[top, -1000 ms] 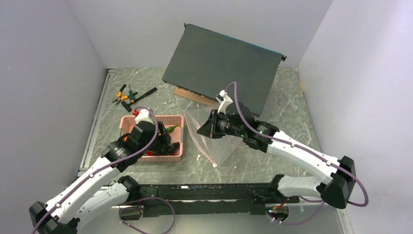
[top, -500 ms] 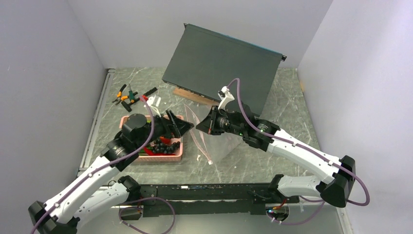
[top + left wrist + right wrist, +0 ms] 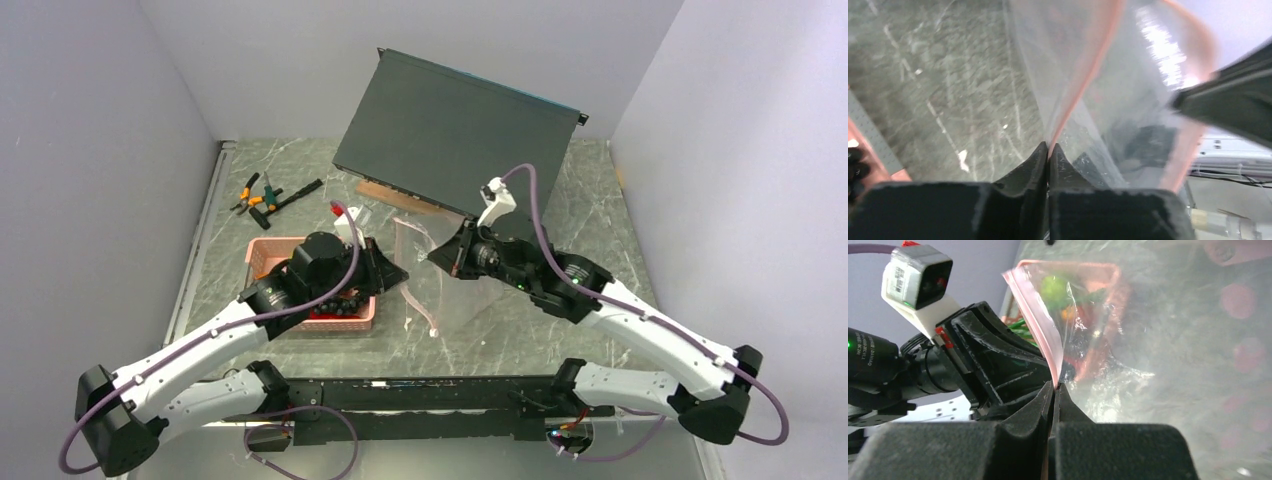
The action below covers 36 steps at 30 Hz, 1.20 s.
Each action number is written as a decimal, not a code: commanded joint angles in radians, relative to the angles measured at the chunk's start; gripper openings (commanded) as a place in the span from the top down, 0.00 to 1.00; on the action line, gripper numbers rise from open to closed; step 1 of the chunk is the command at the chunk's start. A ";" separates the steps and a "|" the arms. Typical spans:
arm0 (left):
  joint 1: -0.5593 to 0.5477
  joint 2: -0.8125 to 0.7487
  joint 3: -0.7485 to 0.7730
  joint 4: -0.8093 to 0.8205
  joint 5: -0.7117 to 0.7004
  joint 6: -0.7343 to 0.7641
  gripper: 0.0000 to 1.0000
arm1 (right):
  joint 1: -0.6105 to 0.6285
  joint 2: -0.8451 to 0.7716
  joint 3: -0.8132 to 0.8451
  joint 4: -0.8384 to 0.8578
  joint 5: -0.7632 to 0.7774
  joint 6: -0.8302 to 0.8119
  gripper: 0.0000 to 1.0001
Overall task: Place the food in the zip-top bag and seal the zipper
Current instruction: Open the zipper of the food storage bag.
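Observation:
The clear zip-top bag (image 3: 447, 300) hangs between my two grippers above the table. My left gripper (image 3: 397, 272) is shut on the pink zipper (image 3: 1088, 75) at the bag's left edge, the strip running up from its closed jaws. On the opposite edge, my right gripper (image 3: 443, 262) is shut on the zipper (image 3: 1040, 325). The bag (image 3: 1133, 95) looks empty. The food lies in the pink basket (image 3: 262, 252), mostly hidden under my left arm. Through the bag, the right wrist view shows a green apple (image 3: 1054, 287) and an orange piece (image 3: 1068, 313).
Orange-handled pliers (image 3: 255, 195) lie at the back left. A large dark panel (image 3: 460, 140) leans at the back on a wooden block (image 3: 395, 199). Grey walls close in on the left, right and back.
My left gripper came up out of the basket, swung right to the bag and shut on its zipper edge. My right arm shifted right, still holding the bag.

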 commanded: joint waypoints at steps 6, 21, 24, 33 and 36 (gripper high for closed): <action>-0.004 0.150 0.218 -0.187 0.068 0.156 1.00 | 0.181 -0.081 0.211 -0.478 0.577 -0.410 1.00; -0.011 0.065 -0.024 0.066 0.166 -0.004 1.00 | 0.215 -0.082 0.073 -0.247 0.447 -0.449 1.00; -0.010 0.034 -0.043 0.069 0.147 -0.017 1.00 | 0.215 -0.047 0.078 -0.181 0.401 -0.448 1.00; -0.070 0.201 0.112 0.130 0.280 -0.012 1.00 | 0.215 -0.163 0.128 -0.339 0.397 -0.613 1.00; -0.114 0.268 0.190 0.180 0.335 -0.023 1.00 | 0.216 -0.232 0.177 -0.440 0.359 -0.644 1.00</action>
